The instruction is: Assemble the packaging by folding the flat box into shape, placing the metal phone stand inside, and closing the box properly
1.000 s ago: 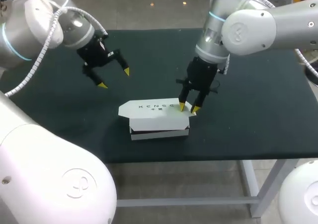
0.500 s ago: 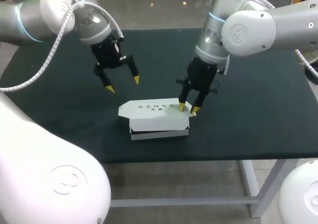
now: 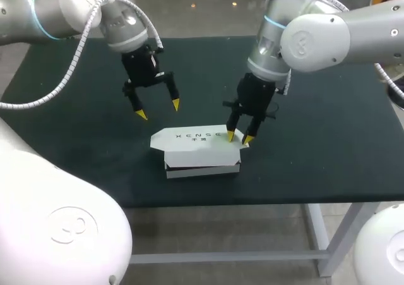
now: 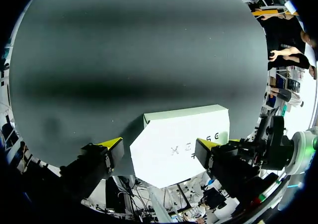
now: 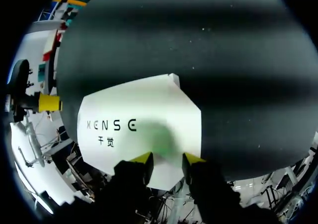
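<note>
One box (image 3: 196, 153), lid down (contents hidden); left claw (image 3: 159, 110) spread above, right claw (image 3: 239, 137) parted atop.

This looks like a robotics lab or test bench. Two large white-and-grey industrial arms, the left arm (image 3: 63, 10) and the right arm (image 3: 328, 35), come in from either side over one work table (image 3: 328, 139), which is covered with a plain dark mat and stands on a bare metal frame (image 3: 317, 237). A ribbed cable hose (image 3: 76, 51) runs in the open along the left arm, and a white cardboard box (image 3: 202, 153) lies on the mat towards the near edge.
</note>
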`<move>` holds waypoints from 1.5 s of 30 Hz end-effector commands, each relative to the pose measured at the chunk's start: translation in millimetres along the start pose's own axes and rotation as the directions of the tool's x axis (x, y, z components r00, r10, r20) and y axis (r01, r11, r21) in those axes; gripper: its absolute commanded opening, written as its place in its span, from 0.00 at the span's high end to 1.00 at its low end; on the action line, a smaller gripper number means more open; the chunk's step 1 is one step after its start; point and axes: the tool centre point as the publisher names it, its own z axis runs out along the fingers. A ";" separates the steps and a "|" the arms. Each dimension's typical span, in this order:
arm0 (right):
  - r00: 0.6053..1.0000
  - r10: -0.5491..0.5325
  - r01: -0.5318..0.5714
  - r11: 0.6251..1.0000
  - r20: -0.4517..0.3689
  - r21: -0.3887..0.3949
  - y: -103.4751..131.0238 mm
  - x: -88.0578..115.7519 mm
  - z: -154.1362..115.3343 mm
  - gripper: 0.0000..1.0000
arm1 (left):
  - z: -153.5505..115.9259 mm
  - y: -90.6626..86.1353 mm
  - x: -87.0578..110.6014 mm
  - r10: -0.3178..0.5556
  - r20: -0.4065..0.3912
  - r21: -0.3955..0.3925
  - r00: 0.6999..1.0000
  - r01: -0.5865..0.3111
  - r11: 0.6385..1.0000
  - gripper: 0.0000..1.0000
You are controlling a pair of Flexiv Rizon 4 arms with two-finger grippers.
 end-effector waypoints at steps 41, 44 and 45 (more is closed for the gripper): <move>1.000 0.011 -0.011 1.000 0.002 -0.018 -1.6 1.0 8.9 0.57 | 57.2 65.6 -9.9 -0.046 0.018 0.101 0.999 0.044 0.994 0.56; 1.000 0.008 -0.008 1.000 -0.003 -0.026 -2.2 0.8 10.2 0.57 | 60.1 66.2 -10.6 -0.042 0.018 0.106 0.999 0.040 0.994 0.56; 1.000 0.007 -0.007 1.000 -0.004 -0.028 -2.5 0.7 10.5 0.57 | 61.0 66.7 -11.0 -0.038 0.016 0.112 0.999 0.036 0.993 0.56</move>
